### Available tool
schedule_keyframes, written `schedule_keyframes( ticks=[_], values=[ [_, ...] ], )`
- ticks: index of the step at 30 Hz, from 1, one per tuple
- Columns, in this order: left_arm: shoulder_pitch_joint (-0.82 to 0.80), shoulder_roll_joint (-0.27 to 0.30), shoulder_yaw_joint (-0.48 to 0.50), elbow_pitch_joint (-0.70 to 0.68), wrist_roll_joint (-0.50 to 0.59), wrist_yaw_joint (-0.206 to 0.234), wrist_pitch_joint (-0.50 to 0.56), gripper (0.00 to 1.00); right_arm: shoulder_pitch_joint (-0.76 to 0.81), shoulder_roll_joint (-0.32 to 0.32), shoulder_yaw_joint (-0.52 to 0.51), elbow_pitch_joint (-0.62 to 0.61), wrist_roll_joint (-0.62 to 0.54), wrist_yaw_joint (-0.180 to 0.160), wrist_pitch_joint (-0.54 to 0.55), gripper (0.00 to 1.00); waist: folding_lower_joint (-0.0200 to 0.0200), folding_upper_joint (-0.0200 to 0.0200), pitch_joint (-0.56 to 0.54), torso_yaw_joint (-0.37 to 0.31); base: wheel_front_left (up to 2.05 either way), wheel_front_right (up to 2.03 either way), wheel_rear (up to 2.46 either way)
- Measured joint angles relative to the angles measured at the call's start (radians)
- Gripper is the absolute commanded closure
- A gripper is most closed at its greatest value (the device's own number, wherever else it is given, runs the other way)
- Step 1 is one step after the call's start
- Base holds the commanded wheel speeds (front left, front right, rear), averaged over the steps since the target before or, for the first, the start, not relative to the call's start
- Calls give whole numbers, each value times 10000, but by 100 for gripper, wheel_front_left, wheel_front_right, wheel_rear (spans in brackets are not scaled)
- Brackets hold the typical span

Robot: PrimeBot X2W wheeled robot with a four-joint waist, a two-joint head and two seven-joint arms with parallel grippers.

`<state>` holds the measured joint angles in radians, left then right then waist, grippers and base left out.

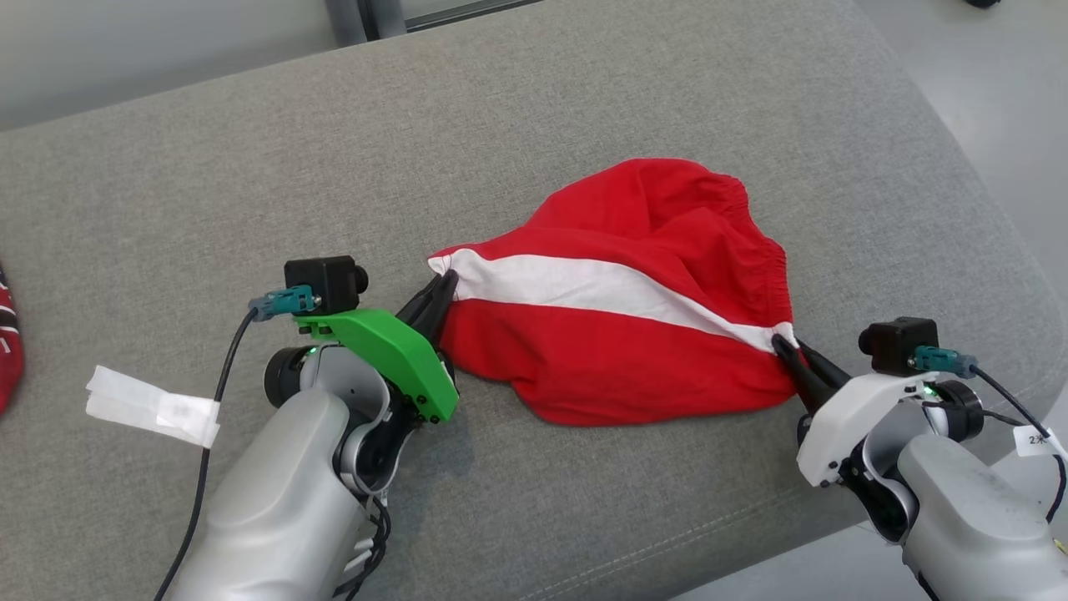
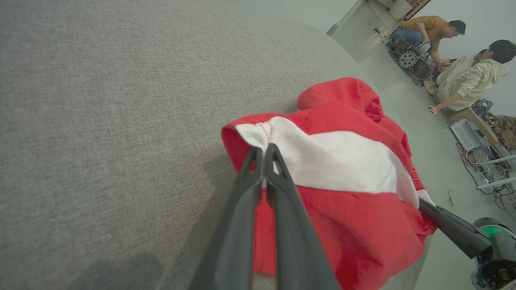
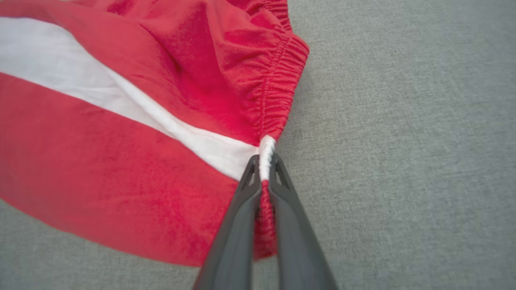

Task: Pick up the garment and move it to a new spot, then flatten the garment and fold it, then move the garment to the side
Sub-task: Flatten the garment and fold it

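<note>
clamps the left gripper [image 1: 446, 285] shut on what looks like the leg-hem end of the white stripe [image 1: 601, 288], and the right gripper [image 1: 784, 342] shut on the other end, right at the elastic waistband [image 3: 278, 80]. holds the red shorts [image 1: 634, 367] between the two, bunched and resting on the grey cushion [image 1: 501, 125], about mid-width and toward its near edge.

reads as the carry-or-spread stage, judging by the two end grips and the rumpled cloth. to do it well:
- keep both pinches firm and raise both ends together, level.
- draw apart only enough to straighten the stripe, no harder, or risk losing the thin pinch of cloth.
- set down farther in from the near edge, away from the drop close beside the right gripper.
- lower the slack red panel first, to spread it flat rather than roll it under.

lies with its long axis along the stripe, running left to right across the head view and dipping slightly toward the right. points the waistband end to the robot's right and the hem end to its left. shows the puckered waistband curving away along the far right side, with the loose red panel sagging toward the robot.
</note>
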<state>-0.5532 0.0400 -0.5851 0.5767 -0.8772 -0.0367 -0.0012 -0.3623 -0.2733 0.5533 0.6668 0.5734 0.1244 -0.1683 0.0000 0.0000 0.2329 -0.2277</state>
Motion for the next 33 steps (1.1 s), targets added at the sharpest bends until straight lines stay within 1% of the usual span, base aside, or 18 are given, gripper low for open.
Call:
schedule_keyframes(
  ticks=[4, 7, 9, 12, 19, 23, 28, 30, 33],
  values=[
    [-15, -2, -4, -27, -86, -159, -326, 100, -9, -48, -245, 19, 79, 0, -299, 100, 0, 0, -104, 108, 0, 0, 0],
    [-15, -2, 165, -132, -416, -188, -729, 100, -93, 40, -681, -165, 579, 0, -516, 100, 0, 0, -220, 203, 0, 0, 0],
    [-15, -4, 347, -249, -516, -303, -989, 100, -204, 174, -1012, -456, 1041, -2, -623, 100, 0, 0, -318, 272, 0, 0, 0],
    [-13, -12, 623, -435, -652, -387, -1379, 100, -448, 211, -1218, -1028, 1289, -2, -708, 100, 0, 0, -493, 378, 0, 0, 0],
    [-12, -29, 1202, -1076, -932, -523, -2169, 100, -888, 52, -1398, -2600, 1655, -2, -794, 100, 0, 0, -1012, 641, 0, 0, 0],
    [-10, 19, 1467, -1429, -968, -570, -2215, 100, -1118, -40, -1469, -3407, 1732, -2, -834, 100, 0, 0, -1361, 775, 0, 0, 0],
    [1, 54, 1707, -2217, -1057, -612, -2299, 100, -1146, -50, -1499, -4393, 2205, -2, -836, 100, 0, 0, -1795, 909, 0, 0, 0],
    [1, 165, 1879, -2625, -1051, -612, -2301, 100, -1151, -163, -1595, -4750, 2290, -2, -838, 100, 0, 0, -1945, 958, 0, 0, 0],
    [-5, 479, 2196, -3156, -1051, -612, -2345, 100, -1220, -247, -1641, -5225, 2378, -2, -838, 100, 0, 0, -2143, 1002, 0, 0, 0]
  ],
)
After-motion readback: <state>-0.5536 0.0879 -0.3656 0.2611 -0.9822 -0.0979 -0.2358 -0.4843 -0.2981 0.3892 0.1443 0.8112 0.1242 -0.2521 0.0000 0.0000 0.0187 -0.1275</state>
